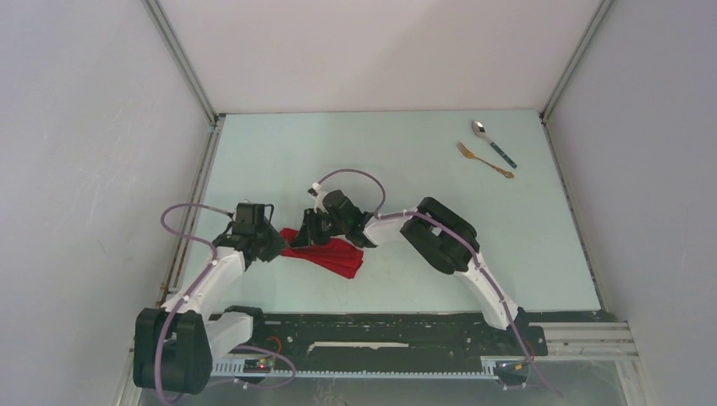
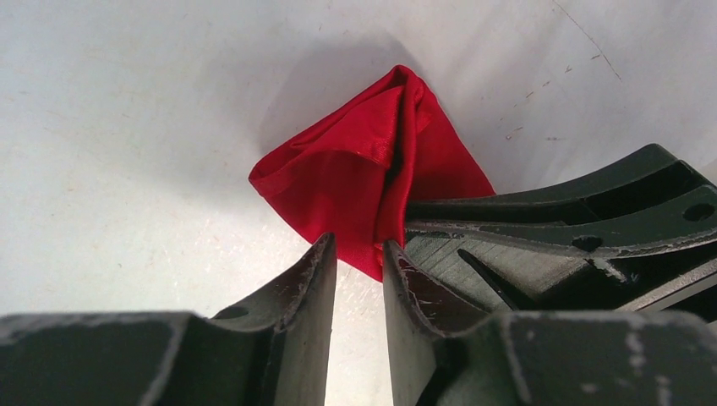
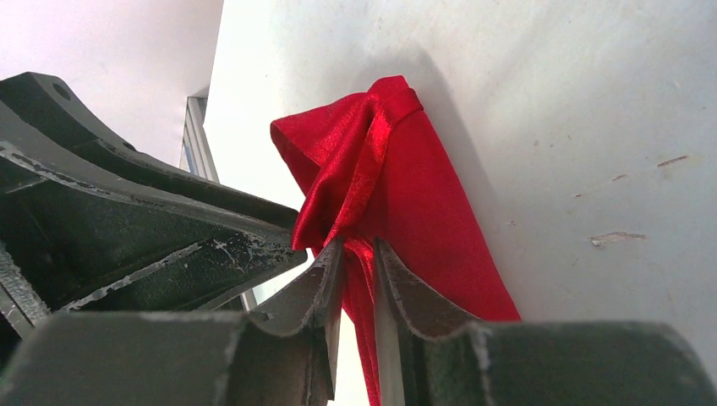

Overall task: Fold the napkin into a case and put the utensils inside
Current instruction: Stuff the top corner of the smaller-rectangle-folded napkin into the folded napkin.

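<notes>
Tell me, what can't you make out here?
- Top view: the left end of the napkin is hidden under the left gripper and right gripper.
- Left wrist view: a fingertip covers the napkin's corner, so a grip there is unconfirmed.
- Top view: spoon and fork are too small for detail; the wrist views miss them.

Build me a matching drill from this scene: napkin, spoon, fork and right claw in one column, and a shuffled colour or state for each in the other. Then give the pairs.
Column one
1. napkin
2. spoon
3. fork
4. right claw

Column two
a. gold-bronze all over
b. pinched shut on red cloth
c. silver bowl, dark teal handle
d. bright red and bunched up

Pairs: 1-d, 2-c, 3-a, 4-b
</notes>
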